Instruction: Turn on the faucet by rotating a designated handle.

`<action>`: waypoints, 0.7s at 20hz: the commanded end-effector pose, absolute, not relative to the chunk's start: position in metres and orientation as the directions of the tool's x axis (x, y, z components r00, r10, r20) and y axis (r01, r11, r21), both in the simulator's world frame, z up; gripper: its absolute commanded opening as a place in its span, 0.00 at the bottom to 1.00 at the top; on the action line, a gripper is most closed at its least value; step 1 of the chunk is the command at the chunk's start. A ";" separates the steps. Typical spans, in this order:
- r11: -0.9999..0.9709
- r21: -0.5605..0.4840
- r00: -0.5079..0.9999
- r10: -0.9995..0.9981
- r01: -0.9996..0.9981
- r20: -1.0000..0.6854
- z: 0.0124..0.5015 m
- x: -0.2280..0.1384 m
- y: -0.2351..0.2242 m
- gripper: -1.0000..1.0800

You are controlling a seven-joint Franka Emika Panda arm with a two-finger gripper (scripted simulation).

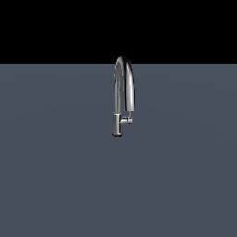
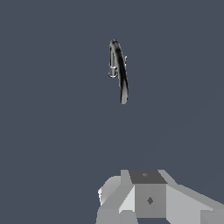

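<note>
The chrome faucet (image 1: 125,83) stands upright on the grey-blue surface in the middle of the exterior view, its tall arched spout over a short cylindrical base (image 1: 117,126). The handle (image 1: 127,120) is a stubby chrome cylinder jutting from the base toward the exterior view's right, under the spout's tip. The arm does not show in the exterior view. In the wrist view the faucet (image 2: 119,70) appears from above, some way off. Grey blocks of my gripper (image 2: 148,197) show at the frame's edge, apart from the faucet; its fingers cannot be made out.
A flat grey-blue surface (image 1: 55,176) carries the faucet and fills the lower exterior view. Behind it is plain black background. Nothing else shows.
</note>
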State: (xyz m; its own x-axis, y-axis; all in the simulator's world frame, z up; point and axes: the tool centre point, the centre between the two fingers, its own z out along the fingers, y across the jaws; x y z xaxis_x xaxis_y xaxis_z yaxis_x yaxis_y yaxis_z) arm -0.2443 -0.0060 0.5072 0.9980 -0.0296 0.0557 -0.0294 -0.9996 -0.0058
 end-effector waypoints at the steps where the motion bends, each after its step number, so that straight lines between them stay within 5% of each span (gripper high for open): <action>1: -1.000 -0.006 0.998 -0.030 -0.029 0.056 0.507 -0.244 -0.006 0.00; 14: -0.996 -0.049 0.997 -0.075 -0.075 -0.003 0.503 -0.221 -0.006 0.00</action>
State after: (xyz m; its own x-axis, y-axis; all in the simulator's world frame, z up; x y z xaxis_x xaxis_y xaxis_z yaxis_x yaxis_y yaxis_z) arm -0.2258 -0.0058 0.5040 0.9978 -0.0658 0.0099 -0.0653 -0.9970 -0.0408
